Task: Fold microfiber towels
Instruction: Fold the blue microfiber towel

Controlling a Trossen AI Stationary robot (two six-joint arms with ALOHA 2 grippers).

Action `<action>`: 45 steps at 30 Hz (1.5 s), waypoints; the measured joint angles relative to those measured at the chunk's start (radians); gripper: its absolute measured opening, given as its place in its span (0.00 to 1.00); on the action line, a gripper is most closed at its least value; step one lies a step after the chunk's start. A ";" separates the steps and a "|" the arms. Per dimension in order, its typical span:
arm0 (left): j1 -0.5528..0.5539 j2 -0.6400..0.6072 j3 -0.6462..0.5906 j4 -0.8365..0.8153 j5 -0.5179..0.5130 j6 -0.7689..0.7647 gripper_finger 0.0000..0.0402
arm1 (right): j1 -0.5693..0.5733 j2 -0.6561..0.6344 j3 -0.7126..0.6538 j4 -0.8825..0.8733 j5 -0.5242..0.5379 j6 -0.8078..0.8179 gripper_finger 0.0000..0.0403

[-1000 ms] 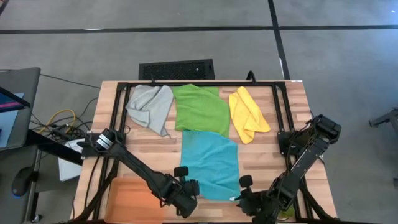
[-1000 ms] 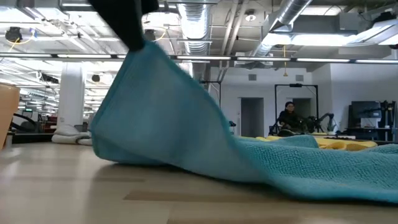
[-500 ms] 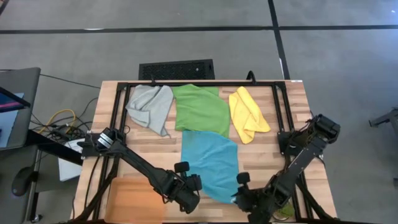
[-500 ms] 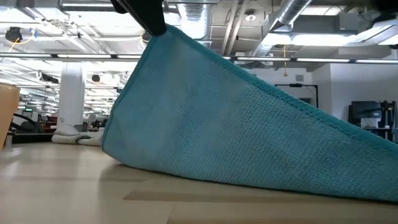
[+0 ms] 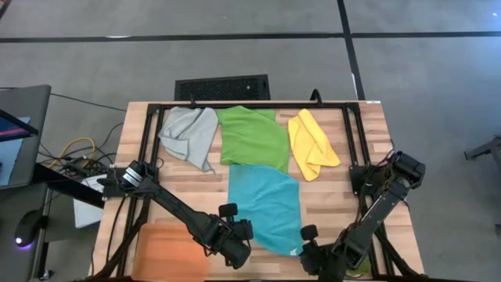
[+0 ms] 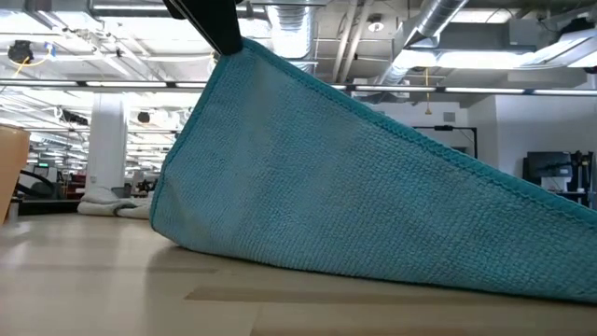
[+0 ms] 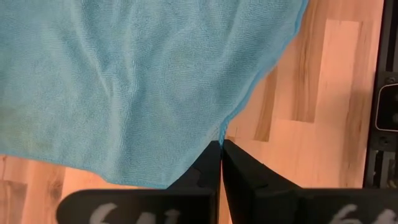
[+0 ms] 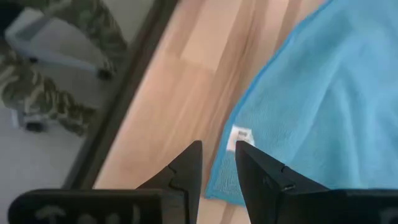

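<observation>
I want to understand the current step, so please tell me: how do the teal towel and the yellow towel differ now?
The teal towel lies spread nearly flat near the table's front; the yellow towel sits bunched and partly folded at the back right. The teal towel's corner is pinched and lifted by the left end effector, while the yellow towel is touched by nothing. The teal towel overlaps the green towel; the yellow one lies apart. Both rest on the wooden table.

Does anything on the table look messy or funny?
Yes. The grey towel and yellow towel lie crumpled at the far side. The teal towel has one near corner pinched and lifted by the left hand, so it slopes up like a tent. The green towel lies mostly flat.
</observation>
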 joint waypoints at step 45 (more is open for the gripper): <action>0.000 0.001 0.000 -0.015 0.000 0.000 0.00 | -0.048 0.176 0.053 -0.063 -0.098 0.098 0.30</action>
